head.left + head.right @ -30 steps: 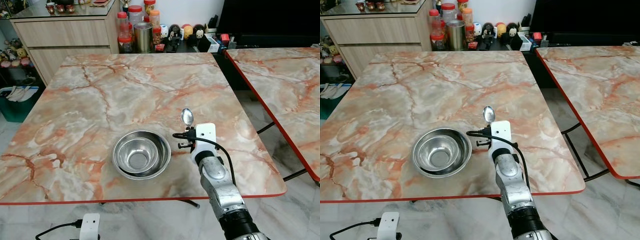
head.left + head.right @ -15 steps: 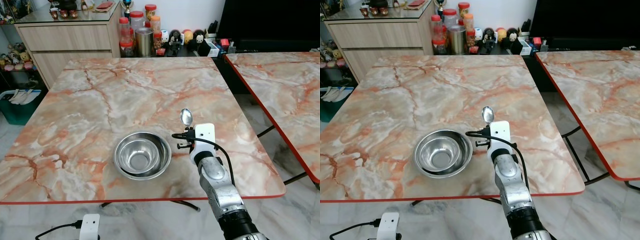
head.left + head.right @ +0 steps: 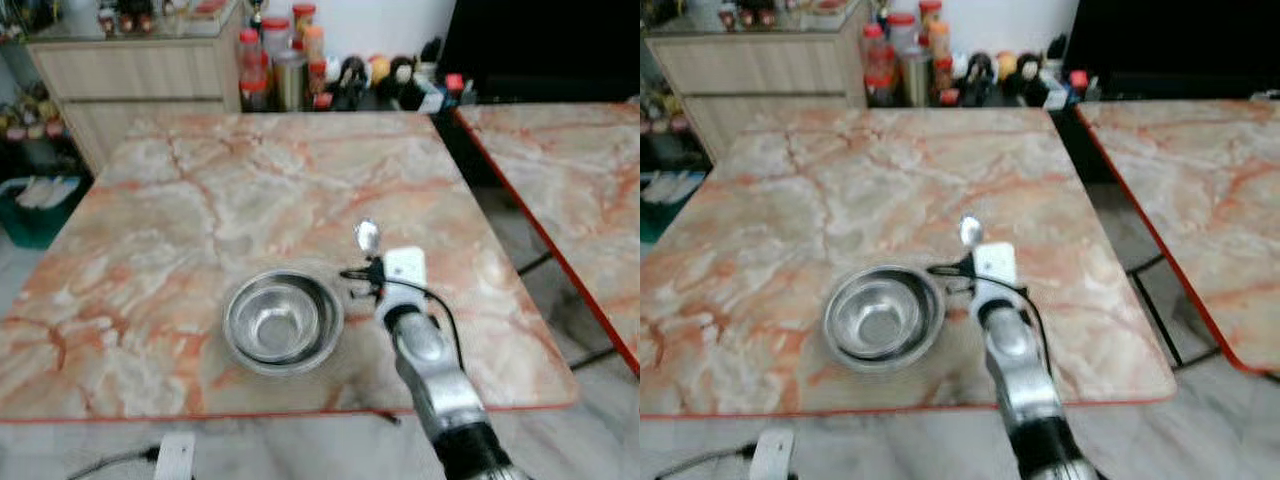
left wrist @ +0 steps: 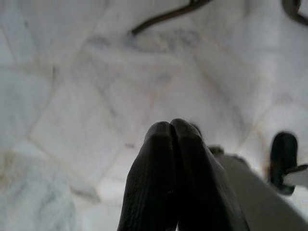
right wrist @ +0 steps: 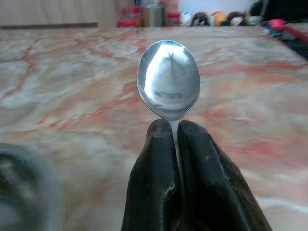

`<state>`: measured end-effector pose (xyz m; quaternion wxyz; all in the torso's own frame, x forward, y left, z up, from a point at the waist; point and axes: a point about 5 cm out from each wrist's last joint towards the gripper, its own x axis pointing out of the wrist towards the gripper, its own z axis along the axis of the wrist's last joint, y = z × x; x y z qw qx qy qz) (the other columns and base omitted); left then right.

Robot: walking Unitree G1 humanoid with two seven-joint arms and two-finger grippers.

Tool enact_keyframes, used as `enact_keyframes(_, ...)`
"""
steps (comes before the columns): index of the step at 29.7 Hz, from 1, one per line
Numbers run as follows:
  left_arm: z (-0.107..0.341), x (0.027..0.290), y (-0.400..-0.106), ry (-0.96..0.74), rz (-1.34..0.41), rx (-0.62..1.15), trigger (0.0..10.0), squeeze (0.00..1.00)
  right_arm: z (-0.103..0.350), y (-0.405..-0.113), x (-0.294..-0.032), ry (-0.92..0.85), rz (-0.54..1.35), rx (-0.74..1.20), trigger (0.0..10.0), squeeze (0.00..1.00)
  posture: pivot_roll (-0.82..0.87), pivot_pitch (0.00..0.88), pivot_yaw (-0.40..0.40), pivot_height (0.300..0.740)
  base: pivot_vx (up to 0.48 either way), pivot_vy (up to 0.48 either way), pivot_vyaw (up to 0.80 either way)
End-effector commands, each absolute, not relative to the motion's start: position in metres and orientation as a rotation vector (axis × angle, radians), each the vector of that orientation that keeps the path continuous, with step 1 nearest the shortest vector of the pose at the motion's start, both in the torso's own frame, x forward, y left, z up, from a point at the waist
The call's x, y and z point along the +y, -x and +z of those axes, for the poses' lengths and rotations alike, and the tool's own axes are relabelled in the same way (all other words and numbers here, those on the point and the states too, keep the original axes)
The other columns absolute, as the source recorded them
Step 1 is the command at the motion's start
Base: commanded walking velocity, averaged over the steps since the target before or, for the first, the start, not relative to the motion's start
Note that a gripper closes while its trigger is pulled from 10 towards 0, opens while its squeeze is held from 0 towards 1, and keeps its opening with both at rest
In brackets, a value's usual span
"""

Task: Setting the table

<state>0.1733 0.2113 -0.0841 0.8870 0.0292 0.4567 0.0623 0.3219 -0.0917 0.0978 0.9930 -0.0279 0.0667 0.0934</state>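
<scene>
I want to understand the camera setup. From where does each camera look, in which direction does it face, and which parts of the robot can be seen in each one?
Left and right eye views: from the head, forward and down at the marble table; right arm reaches beside the steel bowl.
Left wrist view: along the left gripper, shut, facing the pale floor.
Right wrist view: along the right gripper, across the table toward the jars, clamping the spoon.
Shared: spoon, bowl and table appear in eye and right wrist views.

Marble-look table point(image 3: 200, 190) with a red edge, just a steel bowl point(image 3: 283, 322) sitting on it near the front, a bit left of center.
</scene>
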Motion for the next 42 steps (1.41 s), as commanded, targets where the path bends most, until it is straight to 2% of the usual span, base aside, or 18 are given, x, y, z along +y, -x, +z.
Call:
enact_keyframes(1, -0.086, 0.207, -0.171, -0.051, 0.126, 0.962, 10.0, 0.0, 0.103, -0.324, -0.098, 0.058, 0.167, 0.11, 10.0, 0.0, -0.08, 0.041, 0.002, 0.74, 0.311, 0.0, 0.0)
enact_keyframes(9, -0.086, 0.206, -0.171, -0.052, 0.122, 0.964, 10.0, 0.0, 0.103, -0.324, -0.098, 0.056, 0.165, 0.114, 10.0, 0.0, -0.08, 0.04, 0.001, 0.74, 0.292, 0.0, 0.0)
enact_keyframes(23, -0.087, 0.207, -0.169, -0.051, 0.125, 0.971, 10.0, 0.0, 0.092, -0.318, -0.09, 0.065, 0.179, 0.198, 10.0, 0.0, -0.08, 0.044, 0.0, 0.74, 0.0, 0.0, 0.0)
enact_keyframes(42, -0.087, 0.208, -0.169, -0.052, 0.116, 0.976, 10.0, 0.0, 0.078, -0.311, -0.091, 0.073, 0.173, 0.366, 10.0, 0.0, -0.07, 0.032, -0.001, 0.74, 0.0, 0.0, 0.0)
